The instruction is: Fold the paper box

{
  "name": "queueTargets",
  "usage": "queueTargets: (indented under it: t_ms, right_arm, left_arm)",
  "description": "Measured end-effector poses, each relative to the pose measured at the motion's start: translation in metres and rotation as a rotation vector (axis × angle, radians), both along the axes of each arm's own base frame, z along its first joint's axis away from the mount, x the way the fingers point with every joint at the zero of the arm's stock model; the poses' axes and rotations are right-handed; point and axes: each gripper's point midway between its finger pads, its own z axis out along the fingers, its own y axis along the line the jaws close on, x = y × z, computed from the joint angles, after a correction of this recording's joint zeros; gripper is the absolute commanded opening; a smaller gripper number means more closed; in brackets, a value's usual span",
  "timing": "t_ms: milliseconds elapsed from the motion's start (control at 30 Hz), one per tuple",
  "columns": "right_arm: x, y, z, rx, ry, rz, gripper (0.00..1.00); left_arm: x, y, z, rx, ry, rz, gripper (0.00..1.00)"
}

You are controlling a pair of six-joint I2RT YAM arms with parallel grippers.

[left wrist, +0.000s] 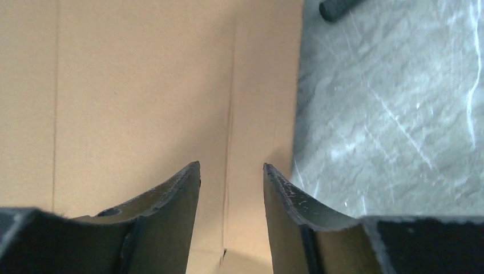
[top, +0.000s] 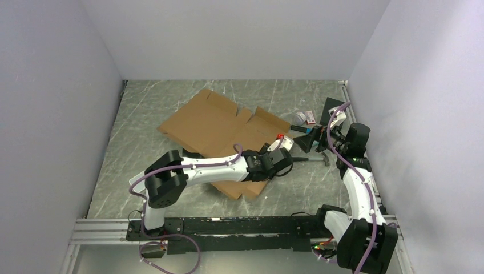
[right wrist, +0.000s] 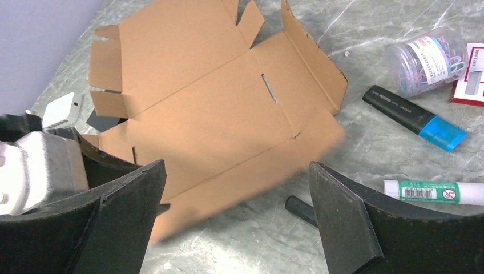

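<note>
From above, the left arm (top: 200, 166) lies across the paper box (top: 211, 123) and hides its near middle, and the bits by the far right corner of the worktop (top: 142, 114) are too small to name. At the left wrist the cardboard runs off the left and top edges. At the right wrist the box's near edge is blurred, a dark rod (right wrist: 298, 208) disappears behind the jaws, and a white tube (right wrist: 436, 192) and red card (right wrist: 471, 80) are cut by the right edge.
</note>
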Motion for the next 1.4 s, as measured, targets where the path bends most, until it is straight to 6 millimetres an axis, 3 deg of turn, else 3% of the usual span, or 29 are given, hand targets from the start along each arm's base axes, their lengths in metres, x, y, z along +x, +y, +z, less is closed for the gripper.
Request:
queueTargets:
  t_ms: [200,300,367,467,533,633,933,1067,1200,1400]
  right_arm:
    - [0.002,-0.003,-0.002,-0.024,-0.011,-0.008,1.0]
    - [0.001,-0.003,-0.003,-0.039,-0.015,-0.003,1.0]
    - [0.0,-0.003,-0.005,-0.052,-0.018,0.004,1.0]
    - [-0.003,-0.003,-0.006,-0.067,-0.022,0.011,1.0]
    - [-0.004,-0.003,-0.006,-0.075,-0.028,0.015,1.0]
    - [-0.004,-0.004,-0.005,-0.086,-0.038,0.02,1.0]
    - [-0.005,-0.002,-0.004,-0.086,-0.047,0.038,1.0]
    - [-0.005,-0.001,-0.003,-0.084,-0.048,0.042,1.0]
    - [-0.005,-0.001,-0.003,-0.084,-0.049,0.043,1.0]
    - [-0.006,0.0,-0.002,-0.08,-0.05,0.05,1.0]
  left_arm:
    - [-0.027,0.011,-0.021,-0.032,0.129,-0.045,0.7]
    - [-0.041,0.023,-0.011,-0.113,0.201,-0.073,0.77]
    - [-0.042,0.035,0.008,-0.217,0.234,-0.071,0.81]
    - [-0.028,0.061,0.039,-0.376,0.242,-0.019,0.89]
    - [-0.01,0.091,0.06,-0.504,0.227,0.05,0.93]
    - [0.011,0.136,0.069,-0.627,0.208,0.168,0.98]
    - [0.04,0.251,0.047,-0.801,0.214,0.52,1.0]
    - [0.053,0.293,0.032,-0.905,0.226,0.684,0.94]
    - [0.062,0.32,0.002,-0.942,0.281,0.816,0.9]
    - [0.084,0.345,-0.029,-0.97,0.32,0.933,0.75]
